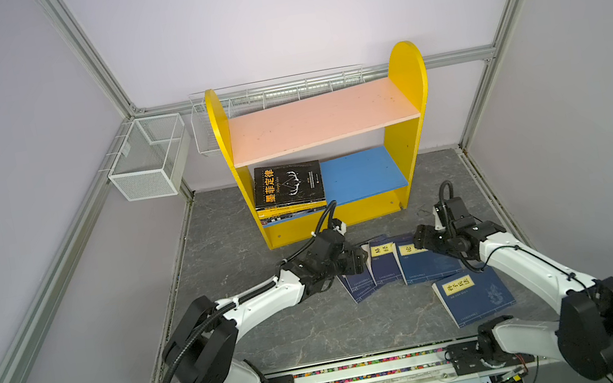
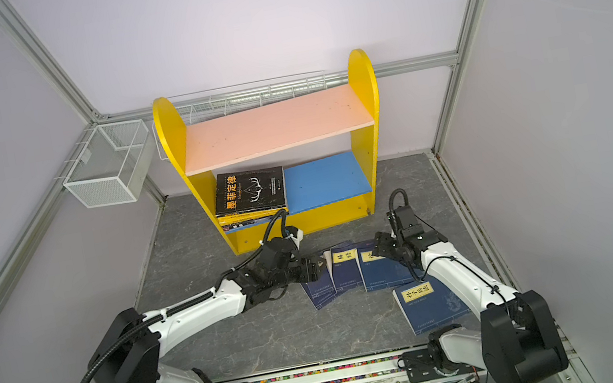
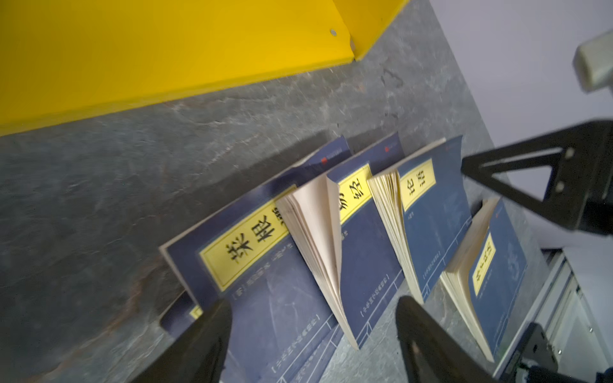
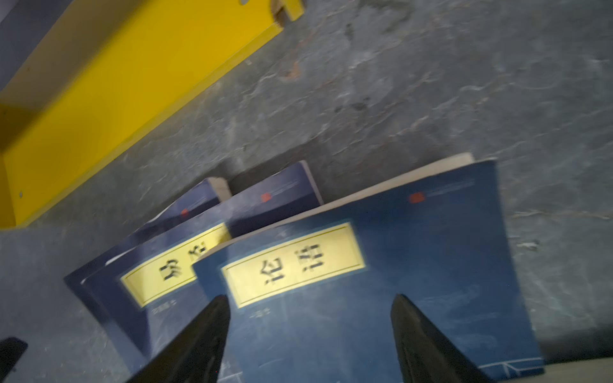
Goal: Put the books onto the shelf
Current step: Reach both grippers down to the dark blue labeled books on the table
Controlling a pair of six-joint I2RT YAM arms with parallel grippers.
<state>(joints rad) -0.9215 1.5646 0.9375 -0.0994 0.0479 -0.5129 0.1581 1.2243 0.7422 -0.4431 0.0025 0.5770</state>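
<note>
Left wrist view: left jaws stand apart, empty, over the end navy book (image 3: 258, 282) of an overlapping row on the table (image 3: 99, 199). Right wrist view: right jaws apart, empty, over the other end book (image 4: 414, 265). In both top views the shelf (image 1: 327, 121) stands beyond both jaws, a black book (image 1: 289, 185) topping a stack on its blue board (image 1: 361, 175); one navy book (image 1: 476, 295) lies apart, behind the right jaws.

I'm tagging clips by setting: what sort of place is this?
Probably a robot lab test cell: aluminium frame with plain panels, left arm and right arm bolted to a mounting rail, a small bookshelf as prop.
</note>
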